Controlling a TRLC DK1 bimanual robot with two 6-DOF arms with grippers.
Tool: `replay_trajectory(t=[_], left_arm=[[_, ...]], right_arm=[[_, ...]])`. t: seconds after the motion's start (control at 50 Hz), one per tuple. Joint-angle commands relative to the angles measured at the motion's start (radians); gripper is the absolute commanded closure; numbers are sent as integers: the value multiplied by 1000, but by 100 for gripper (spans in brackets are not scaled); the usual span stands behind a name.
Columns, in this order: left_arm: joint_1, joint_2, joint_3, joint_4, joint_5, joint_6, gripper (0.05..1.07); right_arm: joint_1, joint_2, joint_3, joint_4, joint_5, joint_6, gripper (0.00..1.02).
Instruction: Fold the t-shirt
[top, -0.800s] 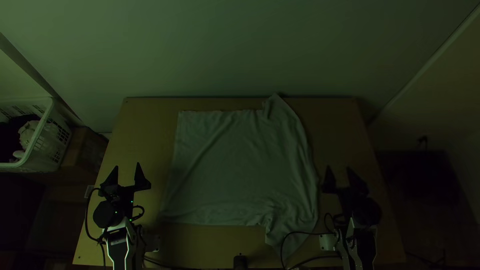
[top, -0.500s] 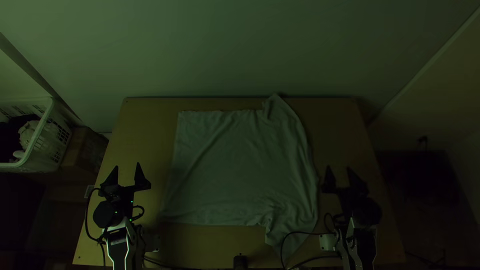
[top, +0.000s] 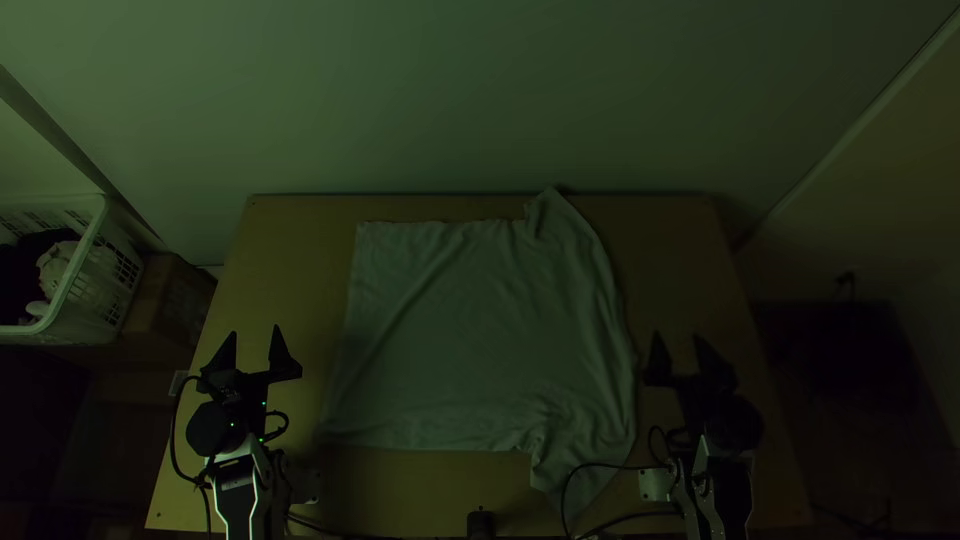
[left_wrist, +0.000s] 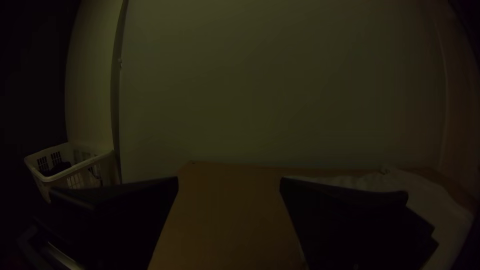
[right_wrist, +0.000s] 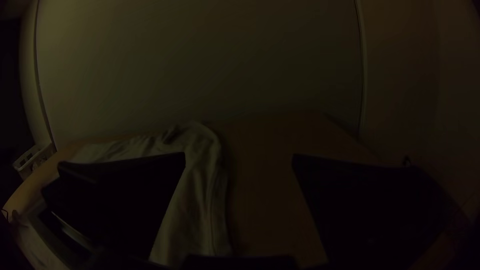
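Observation:
A light t-shirt (top: 480, 330) lies spread on the table, its hem side to the left and its sleeves sticking out at the upper right and lower right, with wrinkles near the lower sleeve. My left gripper (top: 256, 345) stands open left of the shirt, apart from it. To the shirt's right, my right gripper (top: 679, 348) is open too, with nothing between its fingers. In the left wrist view, bare table lies between the spread fingers of my left gripper (left_wrist: 229, 183). The right wrist view has the shirt (right_wrist: 200, 200) beside my right gripper (right_wrist: 239, 159).
The wooden table (top: 285, 270) has bare strips left and right of the shirt. A white basket (top: 75, 290) with cloth in it stands beyond the left edge. Black cables (top: 567, 490) loop over the lower sleeve. A small dark object (top: 481, 524) sits at the near edge.

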Motion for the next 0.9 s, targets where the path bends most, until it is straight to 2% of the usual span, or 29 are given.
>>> replay_trajectory(t=[0.0,0.08,0.2,0.42,0.74,0.88], left_arm=[[6,-4,-52,-14,1,-3,10],[6,-4,-52,-14,-2,5,10],[7,-6,-52,-17,-19,11,10],[15,-4,-49,-17,-26,42,10],[12,-3,-3,54,-26,48,10],[1,31,50,79,-25,57,10]], right_arm=[[5,-2,-15,1,8,7,4],[8,-4,-15,1,8,7,4],[8,-4,-16,7,6,44,4],[27,-2,-10,25,8,39,4],[14,28,59,179,11,-42,4],[16,142,129,222,9,-58,4]])
